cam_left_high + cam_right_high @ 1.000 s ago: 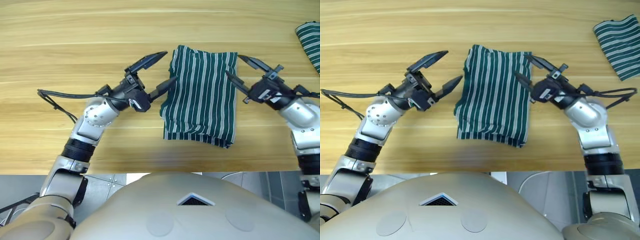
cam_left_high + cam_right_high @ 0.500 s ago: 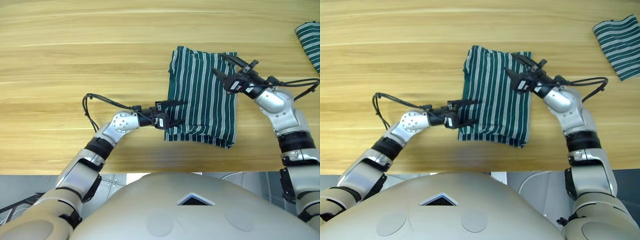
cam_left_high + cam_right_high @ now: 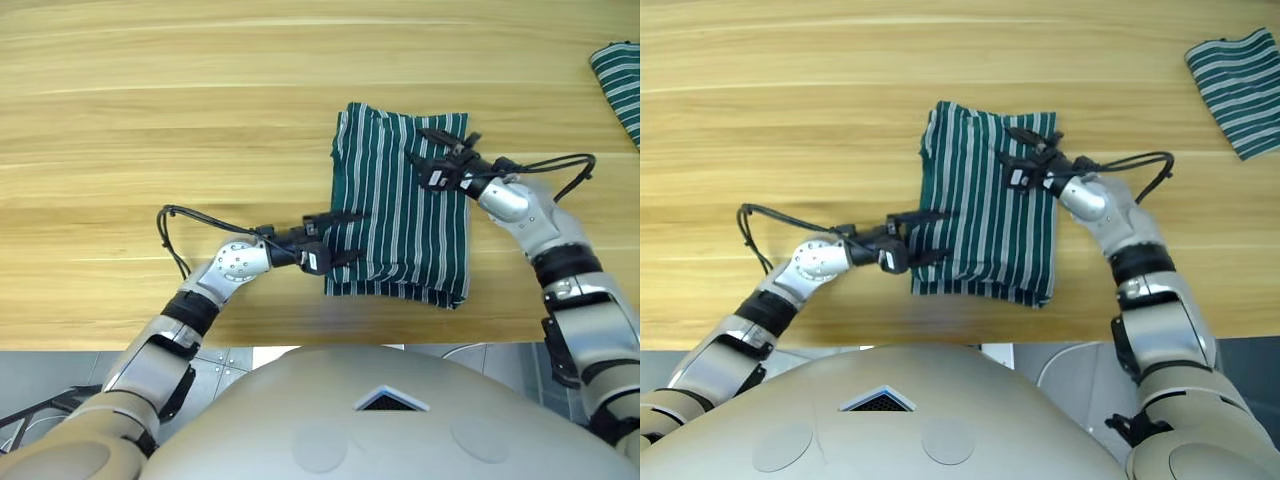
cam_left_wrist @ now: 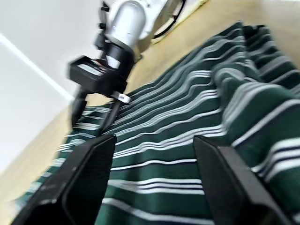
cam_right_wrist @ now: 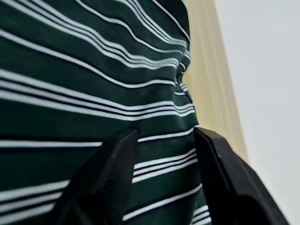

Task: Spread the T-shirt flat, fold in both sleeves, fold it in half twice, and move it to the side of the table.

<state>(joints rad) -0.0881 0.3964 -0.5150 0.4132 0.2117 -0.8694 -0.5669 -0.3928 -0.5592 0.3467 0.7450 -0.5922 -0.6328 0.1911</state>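
The green T-shirt (image 3: 400, 210) with white stripes lies folded into a rectangle on the wooden table (image 3: 150, 120), near the front edge. My left gripper (image 3: 357, 236) is open at the shirt's near left edge, its fingers straddling the cloth. In the left wrist view the striped cloth (image 4: 187, 140) spreads between the two dark fingers (image 4: 89, 183). My right gripper (image 3: 425, 150) rests open on the shirt's far right part, and in the right wrist view its fingers (image 5: 105, 183) press down on the stripes (image 5: 84, 93). The right gripper (image 4: 101, 79) also appears across the shirt in the left wrist view.
A second striped cloth (image 3: 1235, 65) lies at the table's far right corner. Bare wood stretches to the left of the shirt and behind it. The table's front edge (image 3: 250, 343) runs just below the shirt.
Both open grippers have come in from beside the shirt onto it, the left at its near left edge, the right over its far right part. The shirt has slid slightly toward the front edge.
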